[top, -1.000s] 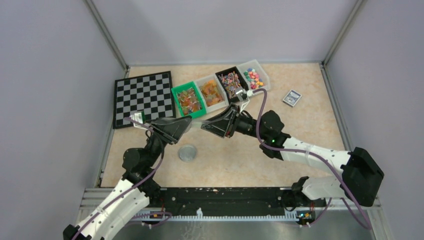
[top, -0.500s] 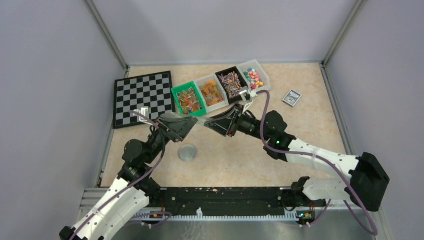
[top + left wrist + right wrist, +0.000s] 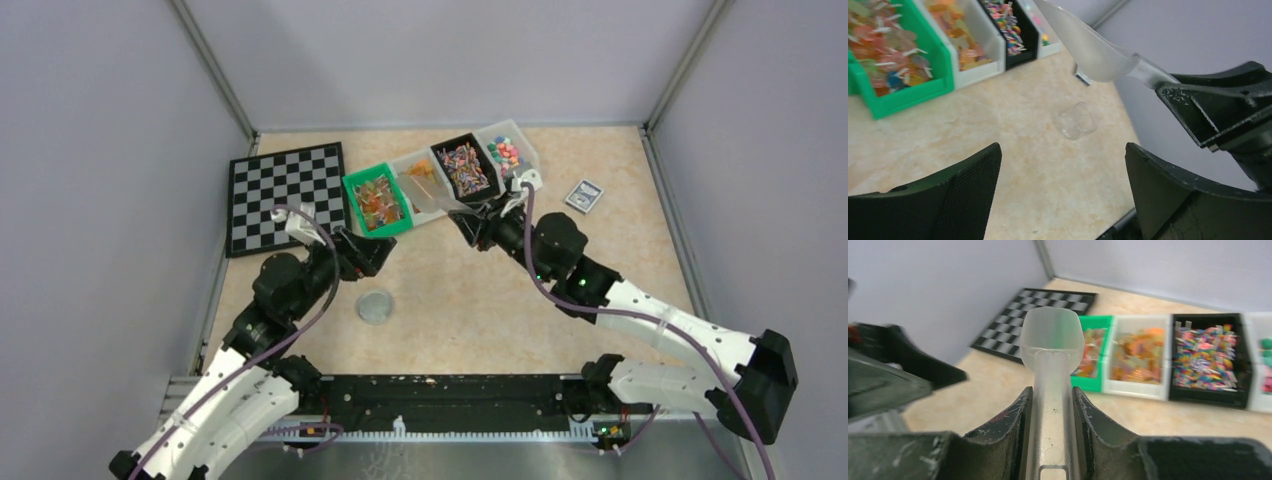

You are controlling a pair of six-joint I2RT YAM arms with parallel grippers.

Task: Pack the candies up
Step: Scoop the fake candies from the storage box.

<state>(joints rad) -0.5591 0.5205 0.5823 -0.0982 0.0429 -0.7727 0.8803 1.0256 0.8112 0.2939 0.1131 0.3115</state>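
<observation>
Over the last second the right arm has swung away from the middle of the bench (image 3: pixel 560 270) toward the row of bins, and the left arm has sunk a little, almost on the spot, its tool spreading wide as it went.

The candies (image 3: pixel 425 176) lie loose in four bins set side by side at the far side of the bench. There are orange ones in the white bin (image 3: pixel 410 162), wrapped orange and red ones in the green bin (image 3: pixel 350 186), many-coloured ones in the black bin (image 3: pixel 447 150), and pink, red and green ones in the clear bin (image 3: pixel 520 134) at the right end. The clear scoop (image 3: pixel 436 196) hangs with its bowl over the white bin's near part. Whether it touches the candies cannot be told.

The right tool (image 3: pixel 1052 395) is clamped on the scoop's handle, one finger pressed to each side of it. The left tool (image 3: pixel 1063 165) is spread fully and holds nothing, standing just in front of the green bin.

A round clear dish (image 3: pixel 375 306) sits on the bench beside the left arm. A chessboard (image 3: pixel 285 195) lies left of the green bin, and a small card box (image 3: pixel 584 195) lies well to the right of the bins.
</observation>
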